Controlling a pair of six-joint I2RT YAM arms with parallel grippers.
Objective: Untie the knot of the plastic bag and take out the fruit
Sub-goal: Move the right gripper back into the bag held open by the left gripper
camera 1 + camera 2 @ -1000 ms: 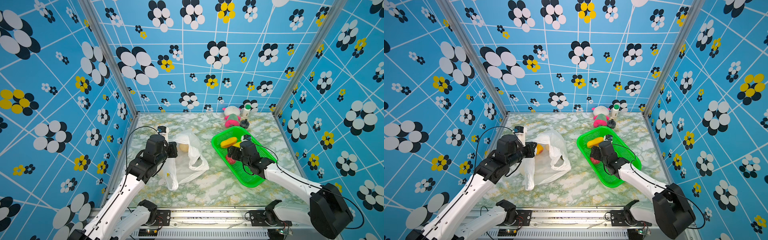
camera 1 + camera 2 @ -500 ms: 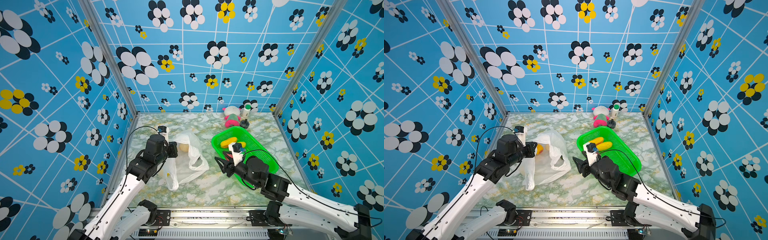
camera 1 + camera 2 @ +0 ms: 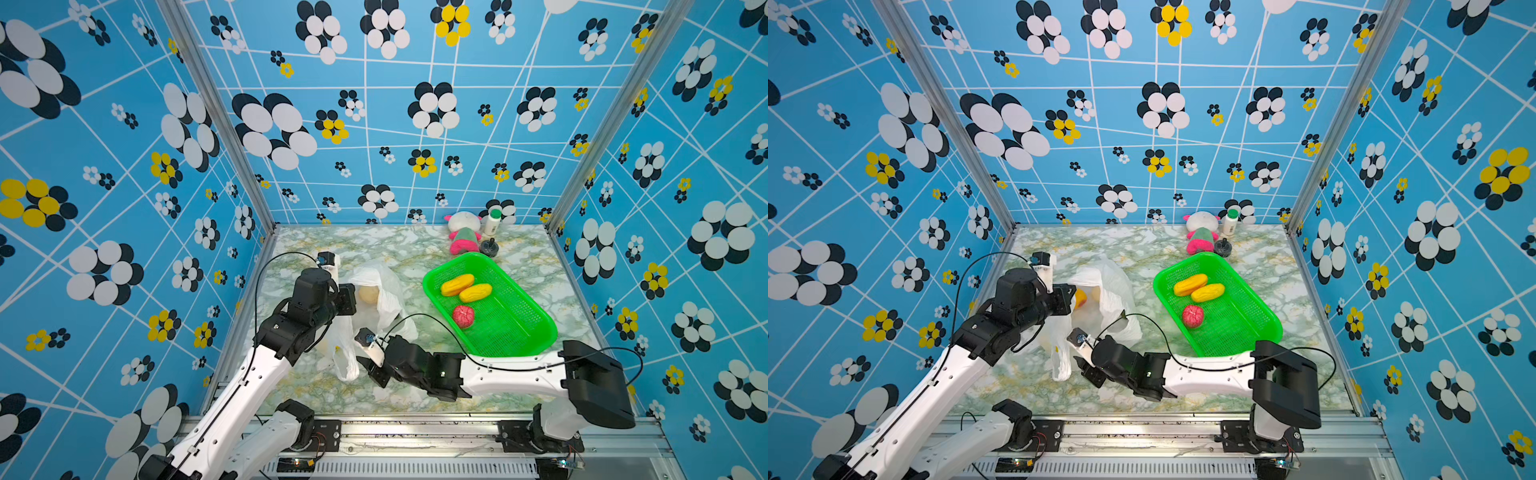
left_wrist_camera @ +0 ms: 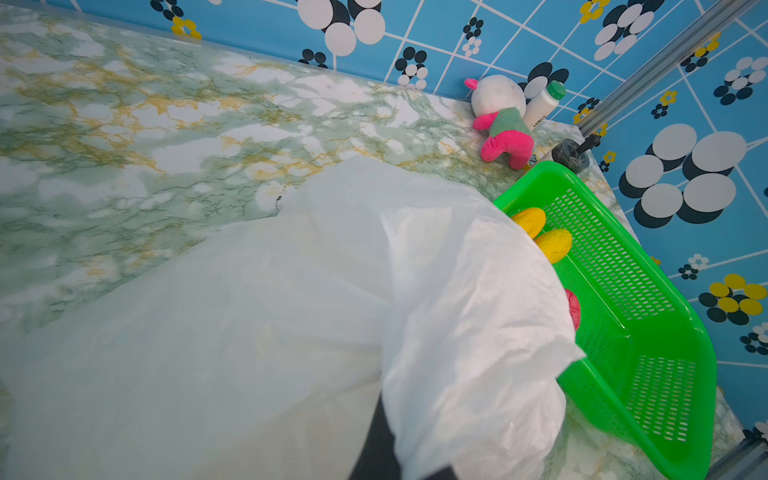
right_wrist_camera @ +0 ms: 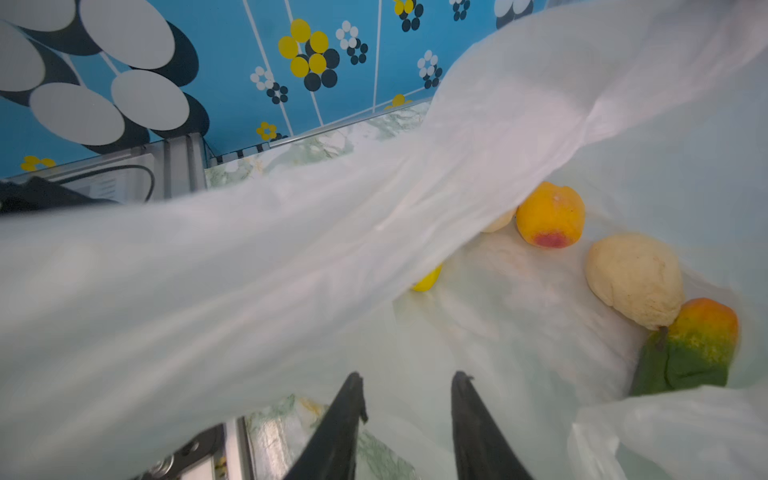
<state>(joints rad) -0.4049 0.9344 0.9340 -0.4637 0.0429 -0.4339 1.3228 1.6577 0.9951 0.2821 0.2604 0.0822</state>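
The left pincer [image 3: 352,300] pinches the plastic bag [image 3: 388,291] on the surface [image 3: 415,249]. The right pincer [image 5: 409,399] is spread at its open mouth. Some fruit [image 5: 550,216] lies inside, some in the green basket [image 3: 511,307].

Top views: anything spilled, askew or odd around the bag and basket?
Nothing stands out. The thin white plastic bag lies crumpled, its rim pinched by the left gripper. Two yellow oblong fruits and a wrinkled red one sit inside the green mesh basket; no fruit lies loose on the marble table.
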